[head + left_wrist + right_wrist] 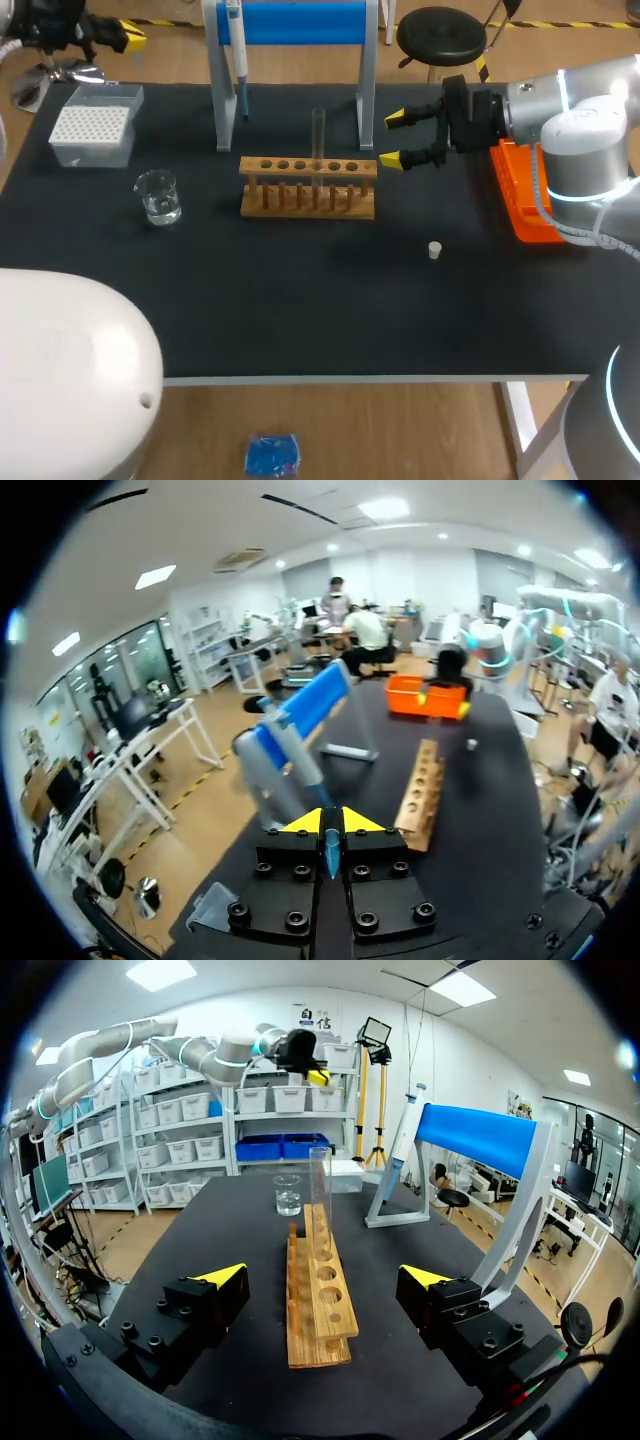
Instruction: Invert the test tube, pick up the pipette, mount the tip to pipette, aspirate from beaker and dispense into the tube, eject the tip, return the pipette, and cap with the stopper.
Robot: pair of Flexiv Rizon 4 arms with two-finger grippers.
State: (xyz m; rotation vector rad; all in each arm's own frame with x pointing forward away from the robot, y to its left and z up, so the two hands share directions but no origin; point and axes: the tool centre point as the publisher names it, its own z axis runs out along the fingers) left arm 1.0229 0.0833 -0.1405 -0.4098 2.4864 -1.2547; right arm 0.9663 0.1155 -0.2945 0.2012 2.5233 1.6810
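A clear test tube (318,133) stands upright in the wooden rack (308,186). The pipette (237,55) hangs on the blue-topped stand (295,22). Left of the rack are the beaker (158,197) and the tip box (92,123); the white stopper (435,250) lies to its right. My right gripper (401,138) is open just right of the rack's end; its wrist view has the rack (320,1300) lengthwise between its fingers (222,1278), the tube (320,1195) ahead. My left gripper (331,822) is shut on a pipette tip, at the far left corner (122,38).
An orange tray (522,195) lies at the table's right edge under my right arm. The stand's grey uprights (366,75) rise just behind the rack. Bare black mat (300,300) stretches in front of the rack to the near edge.
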